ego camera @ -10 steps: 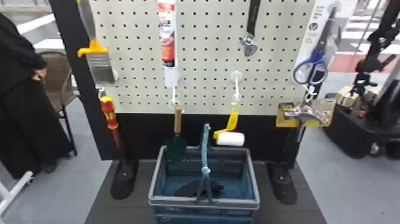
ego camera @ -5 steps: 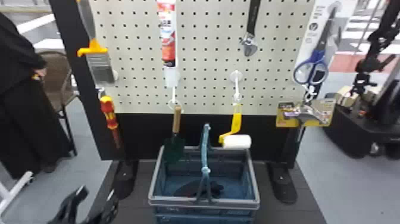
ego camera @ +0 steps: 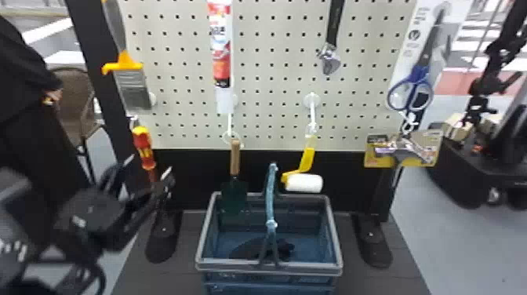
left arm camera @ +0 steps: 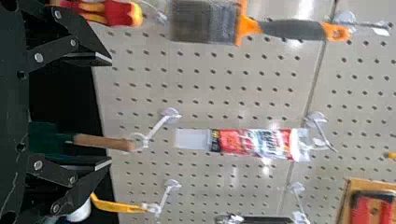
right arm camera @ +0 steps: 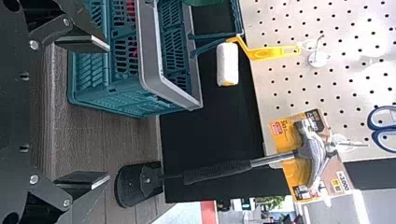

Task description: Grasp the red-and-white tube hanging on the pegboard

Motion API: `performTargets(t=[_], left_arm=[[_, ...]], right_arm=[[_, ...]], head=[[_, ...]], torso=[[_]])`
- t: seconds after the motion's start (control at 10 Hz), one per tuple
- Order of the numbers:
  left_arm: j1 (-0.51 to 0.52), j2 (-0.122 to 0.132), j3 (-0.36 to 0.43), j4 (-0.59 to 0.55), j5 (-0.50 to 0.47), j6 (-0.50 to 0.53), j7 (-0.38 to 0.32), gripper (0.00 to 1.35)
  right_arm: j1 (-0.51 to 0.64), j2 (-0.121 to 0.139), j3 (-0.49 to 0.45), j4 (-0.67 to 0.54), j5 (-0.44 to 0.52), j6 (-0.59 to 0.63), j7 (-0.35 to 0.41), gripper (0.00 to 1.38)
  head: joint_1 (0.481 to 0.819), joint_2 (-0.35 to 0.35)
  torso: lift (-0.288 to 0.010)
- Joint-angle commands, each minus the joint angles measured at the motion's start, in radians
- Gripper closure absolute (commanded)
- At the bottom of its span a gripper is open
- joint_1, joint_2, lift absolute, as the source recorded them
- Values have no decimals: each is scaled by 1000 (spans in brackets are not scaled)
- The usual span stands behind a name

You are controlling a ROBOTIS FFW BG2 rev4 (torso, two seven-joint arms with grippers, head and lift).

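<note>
- On the pegboard (ego camera: pixel 274 78), the red-and-white tube (ego camera: pixel 220 47) is hung, untouched.
- Left gripper (left arm camera: pixel 108 109) is held lower left of the tube, fingers partly open, empty.
- Right gripper (right arm camera: pixel 107 112) is spread wide, empty.

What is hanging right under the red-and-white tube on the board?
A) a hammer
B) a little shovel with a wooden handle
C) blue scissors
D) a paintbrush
B: the little shovel with the wooden handle hangs straight below the tube.
</note>
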Motion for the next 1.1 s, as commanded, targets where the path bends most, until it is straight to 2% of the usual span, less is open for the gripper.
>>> performTargets(t=[0.0,0.3,0.4,0.6,0.8,1.0], left_arm=[[-130,24,-8,-27,5,131,-47,510],[-295,50,-10,-51,8,301,-83,509],[-334,51,-14,-22,66,341,-83,506],[-452,53,-53,81,85,354,-110,506],[-572,62,-100,241,108,358,-138,502],[-645,71,-137,270,108,383,-144,502]], right_arm=[[0,1,0,-1,3,2,0,311],[-3,1,0,-4,9,8,0,311],[-5,1,0,-4,11,8,0,311],[-5,1,0,-4,11,10,0,311],[-7,1,0,-4,12,10,0,311],[-11,-1,0,-4,14,13,0,311]], head=[[549,0],[549,0],[549,0],[549,0],[549,0],[549,0]], torso=[[-100],[-100],[-100],[-100],[-100],[-100]])
